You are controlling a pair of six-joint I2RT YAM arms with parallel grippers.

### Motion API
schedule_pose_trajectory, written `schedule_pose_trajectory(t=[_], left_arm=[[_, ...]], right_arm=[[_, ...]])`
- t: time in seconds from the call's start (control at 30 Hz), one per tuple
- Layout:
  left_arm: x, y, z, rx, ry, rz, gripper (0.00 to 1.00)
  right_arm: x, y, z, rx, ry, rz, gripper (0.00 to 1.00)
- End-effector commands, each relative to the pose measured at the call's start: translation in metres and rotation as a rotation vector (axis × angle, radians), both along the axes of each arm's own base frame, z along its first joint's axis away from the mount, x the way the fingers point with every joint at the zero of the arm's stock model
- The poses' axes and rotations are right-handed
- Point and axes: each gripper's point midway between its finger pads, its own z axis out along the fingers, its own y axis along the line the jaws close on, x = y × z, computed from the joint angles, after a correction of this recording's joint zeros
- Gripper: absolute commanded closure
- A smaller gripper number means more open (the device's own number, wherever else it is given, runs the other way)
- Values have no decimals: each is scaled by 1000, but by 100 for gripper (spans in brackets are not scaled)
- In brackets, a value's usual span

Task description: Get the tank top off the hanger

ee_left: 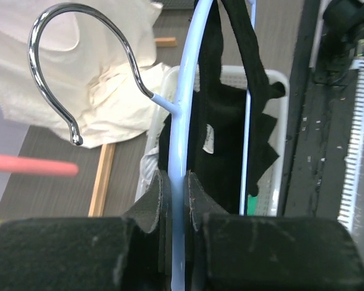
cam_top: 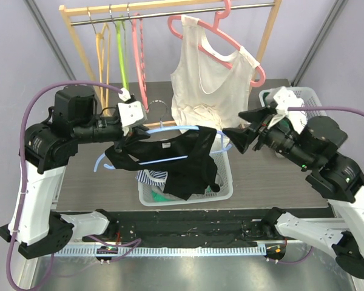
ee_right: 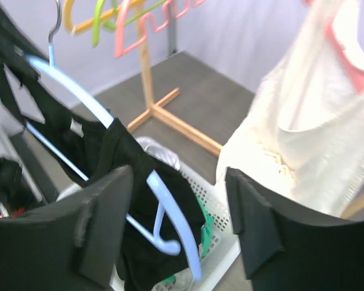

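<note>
— What is being gripped nearest the arms?

— A light blue hanger (ee_left: 177,139) is being clamped by the left fingers (ee_left: 165,193). They are being pressed shut on its arm, a little below the chrome hook (ee_left: 77,139).

— And the right fingers (cam_top: 235,138)?

— They are being held wide apart, with nothing being pinched between them. They are being pointed at the hanger's right end, just beside it.

— Where is the black tank top (cam_top: 182,154) being carried?

— It is being draped over that hanger, between the two arms, with one strap being bunched up by the left fingers. Its hem is being hung down over the white basket (cam_top: 225,191). Whether it is touching the clothes inside cannot be told.

— What is the basket being supported by?

— The dark counter (cam_top: 261,176), near its front edge.

— And farther back?

— A cream tank top (cam_top: 203,79) is being hung on a pink hanger (cam_top: 171,25) from the rail (cam_top: 158,14) of a wooden rack. Orange (cam_top: 102,42), green (cam_top: 122,54) and pink (cam_top: 139,60) hangers are being kept bare to its left.
</note>
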Motion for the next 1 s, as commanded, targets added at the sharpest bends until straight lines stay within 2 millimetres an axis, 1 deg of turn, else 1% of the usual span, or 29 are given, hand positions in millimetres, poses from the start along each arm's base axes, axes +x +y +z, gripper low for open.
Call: schedule_pose_trajectory(t=[0.0, 0.07, 0.1, 0.13, 0.17, 0.23, 0.27, 0.37, 0.43, 0.5, 0.57, 0.7, 0.8, 0.97], left_arm=[[34, 17, 22, -5, -155, 182, 100], [49, 26, 25, 17, -193, 262, 100], [53, 27, 29, 12, -213, 282, 100], [56, 28, 30, 16, -221, 290, 100], [58, 29, 32, 16, -228, 300, 100], [59, 29, 34, 15, -234, 303, 100], [58, 28, 34, 13, -233, 295, 100], [53, 25, 34, 3, -216, 271, 100], [50, 24, 33, 0, -208, 257, 100], [47, 23, 31, 3, -201, 244, 100], [44, 22, 30, 1, -195, 232, 100], [41, 22, 29, 4, -190, 220, 100], [38, 21, 28, 2, -181, 202, 100], [33, 21, 29, 0, -183, 187, 100]], right_arm=[[0, -40, 36, 166, -50, -186, 24], [-10, -39, 34, 212, -13, -154, 24], [-18, -40, 35, 235, -9, -130, 26], [-28, -32, 34, 256, 9, -62, 30], [-29, -25, 27, 274, 33, -33, 30], [-38, -9, 20, 325, 99, 54, 31], [-34, 0, 9, 330, 121, 70, 32], [-23, 21, -10, 359, 194, 106, 37], [-17, 35, -18, 383, 232, 134, 41], [-11, 46, -20, 406, 227, 161, 44], [-2, 55, -21, 414, 233, 169, 46], [6, 68, -16, 432, 228, 196, 46], [14, 73, -20, 425, 235, 187, 46], [22, 73, -26, 419, 232, 154, 44]])
